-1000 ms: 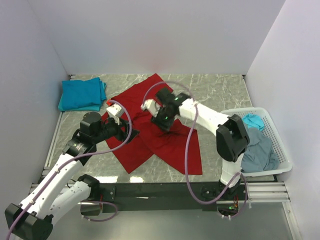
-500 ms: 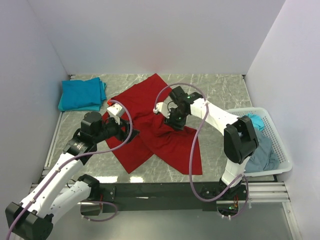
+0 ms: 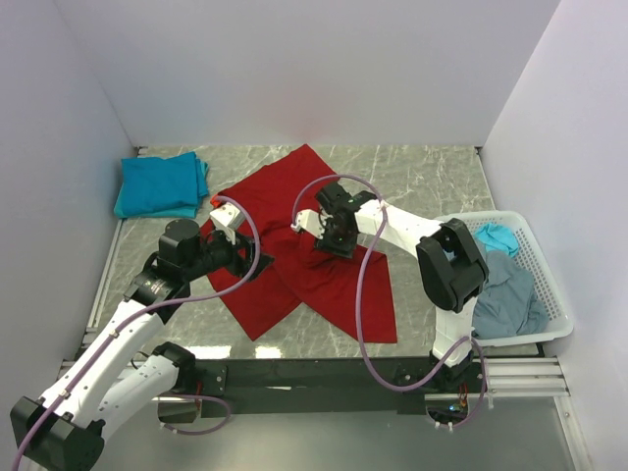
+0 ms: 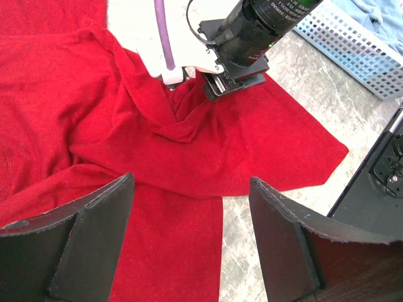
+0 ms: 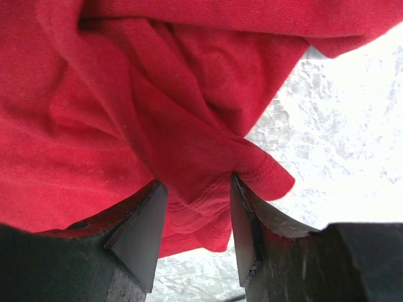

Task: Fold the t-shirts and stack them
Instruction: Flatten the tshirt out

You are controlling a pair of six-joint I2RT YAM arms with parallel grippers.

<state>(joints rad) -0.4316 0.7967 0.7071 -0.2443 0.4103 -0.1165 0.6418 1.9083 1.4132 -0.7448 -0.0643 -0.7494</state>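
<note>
The bright red t-shirt (image 3: 334,285) lies spread and rumpled on the marble table. My right gripper (image 3: 324,240) is at its middle, part open over a bunched fold of the red t-shirt (image 5: 126,94). The cloth shows in the gap between its fingers (image 5: 198,185). My left gripper (image 3: 257,263) is open and empty, hovering over the shirt's left part (image 4: 94,126); its jaws (image 4: 190,182) stand wide apart. The right gripper also shows in the left wrist view (image 4: 217,85). A folded teal t-shirt (image 3: 160,184) lies at the far left.
A white lattice basket (image 3: 552,294) stands at the right edge, holding a grey-blue t-shirt (image 3: 505,294) and a teal one (image 3: 497,235). The basket also shows in the left wrist view (image 4: 352,44). White walls close in the table on three sides.
My right gripper swung right and then back left over the shirt's middle. The left arm has barely moved.
</note>
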